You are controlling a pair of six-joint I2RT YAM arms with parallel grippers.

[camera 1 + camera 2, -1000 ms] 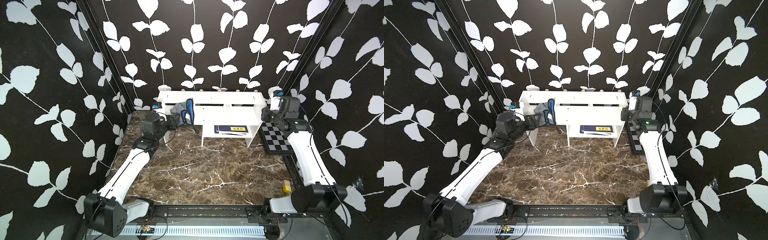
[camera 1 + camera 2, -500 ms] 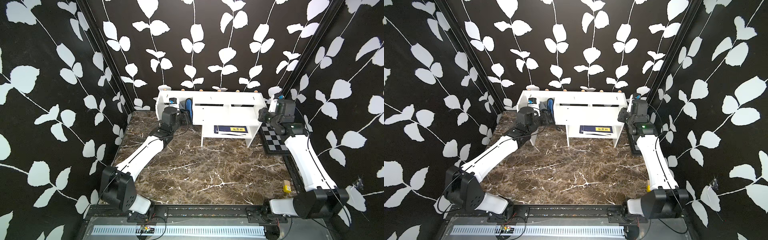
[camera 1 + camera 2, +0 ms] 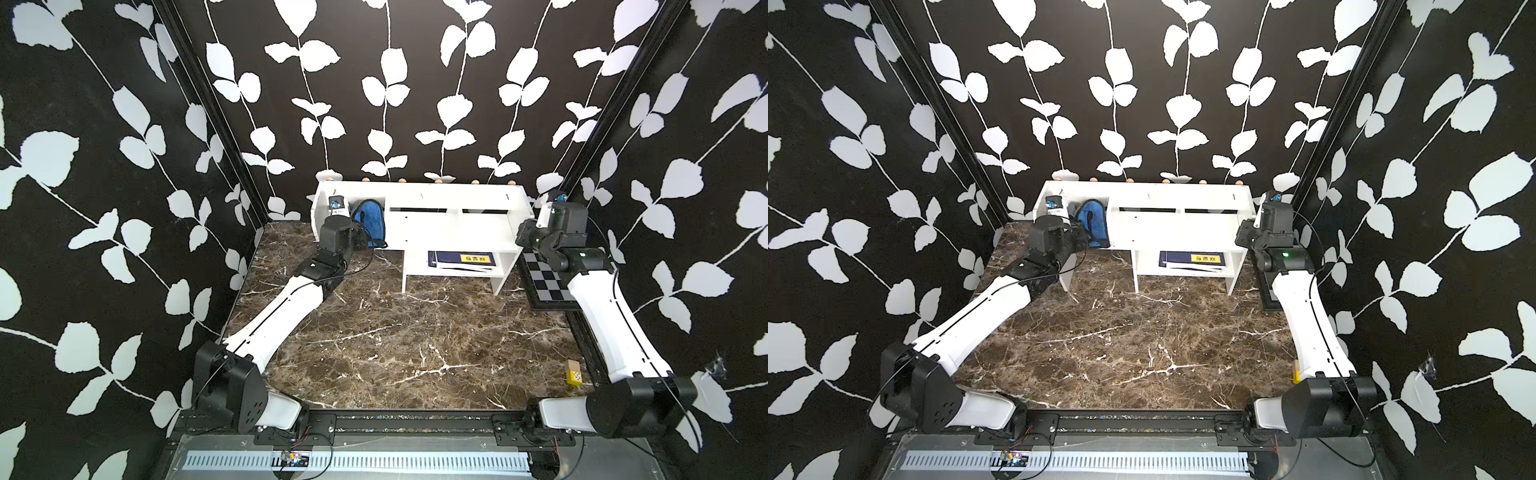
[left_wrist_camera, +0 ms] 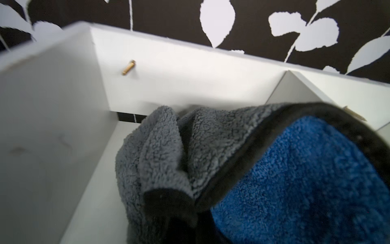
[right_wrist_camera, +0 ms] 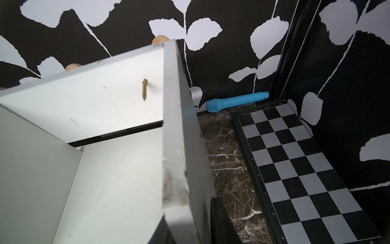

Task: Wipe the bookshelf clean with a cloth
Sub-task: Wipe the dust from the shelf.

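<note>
Marble tabletop [image 3: 415, 353], cloth [image 4: 295, 169] clamped in left hand [image 4: 185, 209]

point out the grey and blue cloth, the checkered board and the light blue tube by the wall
grey-and-blue microfibre cloth [image 4: 295, 179]: left wrist view, on its blue face
black-and-grey checkered board [image 5: 295, 169]: right wrist view, on a middle square
light blue plastic tube [image 5: 236, 101]: right wrist view, mid-barrel

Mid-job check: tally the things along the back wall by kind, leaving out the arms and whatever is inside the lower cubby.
Bookshelf: 1
Cloth: 1
Checkered board: 1
Blue tube: 1
Total: 4
</note>
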